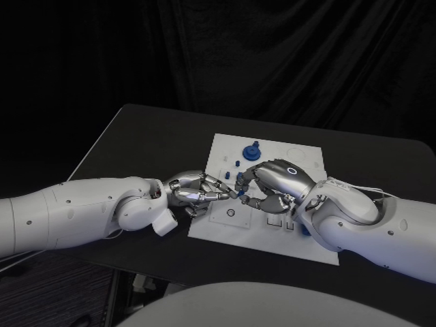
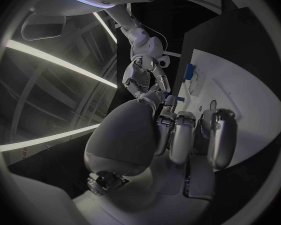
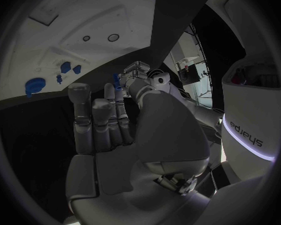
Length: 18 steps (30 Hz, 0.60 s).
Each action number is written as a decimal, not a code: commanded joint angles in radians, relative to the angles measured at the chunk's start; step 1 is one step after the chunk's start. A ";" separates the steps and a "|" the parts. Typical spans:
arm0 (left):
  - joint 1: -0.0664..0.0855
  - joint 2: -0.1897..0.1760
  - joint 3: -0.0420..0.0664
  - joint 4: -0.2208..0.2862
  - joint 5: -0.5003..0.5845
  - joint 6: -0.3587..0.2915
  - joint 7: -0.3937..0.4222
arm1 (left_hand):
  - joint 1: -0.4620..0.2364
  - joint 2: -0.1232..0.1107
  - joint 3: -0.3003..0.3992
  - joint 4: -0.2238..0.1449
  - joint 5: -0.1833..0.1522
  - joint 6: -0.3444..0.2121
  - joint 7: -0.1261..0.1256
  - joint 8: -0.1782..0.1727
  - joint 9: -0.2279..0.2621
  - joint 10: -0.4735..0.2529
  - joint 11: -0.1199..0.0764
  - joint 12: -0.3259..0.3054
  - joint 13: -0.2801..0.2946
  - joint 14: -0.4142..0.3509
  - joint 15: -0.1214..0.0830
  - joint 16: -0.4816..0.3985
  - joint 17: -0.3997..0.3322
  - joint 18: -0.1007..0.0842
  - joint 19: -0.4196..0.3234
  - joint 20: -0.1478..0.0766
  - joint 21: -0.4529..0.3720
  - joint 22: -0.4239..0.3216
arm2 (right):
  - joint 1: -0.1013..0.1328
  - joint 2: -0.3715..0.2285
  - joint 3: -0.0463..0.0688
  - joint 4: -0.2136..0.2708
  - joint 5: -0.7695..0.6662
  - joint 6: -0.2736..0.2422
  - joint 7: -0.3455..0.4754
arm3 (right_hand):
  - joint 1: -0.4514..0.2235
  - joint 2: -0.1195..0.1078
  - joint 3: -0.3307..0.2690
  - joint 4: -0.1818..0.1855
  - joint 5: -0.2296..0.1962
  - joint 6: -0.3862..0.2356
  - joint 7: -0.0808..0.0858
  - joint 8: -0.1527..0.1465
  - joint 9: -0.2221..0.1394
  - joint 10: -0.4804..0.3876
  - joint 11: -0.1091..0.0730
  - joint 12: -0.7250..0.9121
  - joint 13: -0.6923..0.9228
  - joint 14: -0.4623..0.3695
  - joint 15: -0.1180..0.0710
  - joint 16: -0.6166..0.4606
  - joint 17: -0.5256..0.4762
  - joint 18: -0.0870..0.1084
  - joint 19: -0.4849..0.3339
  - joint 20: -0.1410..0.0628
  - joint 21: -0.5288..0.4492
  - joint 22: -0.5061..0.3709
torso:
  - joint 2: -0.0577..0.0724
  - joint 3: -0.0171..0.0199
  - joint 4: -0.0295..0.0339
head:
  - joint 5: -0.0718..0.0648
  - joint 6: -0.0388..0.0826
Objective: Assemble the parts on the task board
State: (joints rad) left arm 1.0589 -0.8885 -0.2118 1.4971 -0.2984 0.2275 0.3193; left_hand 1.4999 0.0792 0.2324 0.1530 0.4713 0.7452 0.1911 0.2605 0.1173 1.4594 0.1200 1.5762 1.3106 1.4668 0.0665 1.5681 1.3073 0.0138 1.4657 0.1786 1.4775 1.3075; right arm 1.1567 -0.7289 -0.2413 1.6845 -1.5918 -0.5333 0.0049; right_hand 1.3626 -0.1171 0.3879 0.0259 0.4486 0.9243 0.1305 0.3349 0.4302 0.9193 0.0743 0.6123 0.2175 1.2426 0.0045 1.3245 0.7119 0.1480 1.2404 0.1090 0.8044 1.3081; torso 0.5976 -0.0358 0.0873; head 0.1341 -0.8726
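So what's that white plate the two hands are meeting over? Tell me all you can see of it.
The task board is a flat white rectangular plate, plastic-looking, lying flat in the middle of the black table. Its surface has small round holes and shallow recesses. Several small blue parts sit on its far half, the largest a round blue piece; another blue part sits near its front edge. The left hand and right hand meet above its near left portion, hiding some of it. Neither hand touches the board.

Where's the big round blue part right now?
In the head view, the big round blue part sits near the white task board's far edge, beyond both hands.
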 commanded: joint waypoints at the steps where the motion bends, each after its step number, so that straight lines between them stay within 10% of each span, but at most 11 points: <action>1: -0.002 0.001 0.001 0.001 0.007 0.011 0.005 | -0.005 -0.009 0.006 0.002 0.002 0.007 0.000 0.006 0.000 0.111 -0.003 -0.005 0.260 0.104 0.002 0.003 0.263 0.020 -0.008 0.000 -0.005 0.217 | 0.001 0.000 0.001 -0.001 0.002 -0.019 0.008 | 0.010 -0.001 0.000 -0.011 0.012 0.012 0.000 0.005 0.003 0.014 -0.002 -0.010 -0.004 0.004 -0.004 -0.006 -0.001 -0.001 0.009 -0.001 0.007 0.069 | 0.000 -0.0005 -0.0001 | 0.001 0.000; 18: -0.002 -0.012 0.001 0.001 0.007 -0.003 0.007 | -0.006 -0.009 0.007 0.002 0.002 0.008 0.000 0.006 0.000 0.111 -0.003 -0.005 0.260 0.104 0.002 0.003 0.263 0.020 -0.008 0.000 -0.005 0.217 | 0.001 0.000 0.001 -0.014 0.003 -0.008 0.001 | 0.027 0.000 -0.001 -0.034 0.022 0.033 -0.004 0.022 0.021 0.041 -0.008 -0.027 -0.014 0.011 -0.009 -0.007 0.006 -0.006 0.023 -0.007 0.034 0.077 | 0.000 0.0004 -0.0002 | 0.000 0.000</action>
State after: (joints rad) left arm 1.0585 -0.9000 -0.2117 1.4971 -0.2984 0.2258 0.3185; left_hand 1.4946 0.0739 0.2352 0.1558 0.4712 0.7452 0.1911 0.2605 0.1173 1.4594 0.1200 1.5710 1.3099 1.4668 0.0664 1.5681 1.3074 0.0137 1.4657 0.1786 1.4774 1.3074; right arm 1.1567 -0.7287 -0.2413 1.6722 -1.5889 -0.5347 0.0068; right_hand 1.3822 -0.1179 0.3865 -0.0031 0.4686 0.9506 0.1288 0.3506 0.4497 0.9543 0.0677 0.5893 0.2040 1.2498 -0.0027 1.3204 0.7176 0.1479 1.2546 0.1019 0.8364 1.3081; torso 0.5977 -0.0358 0.0872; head 0.1336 -0.8726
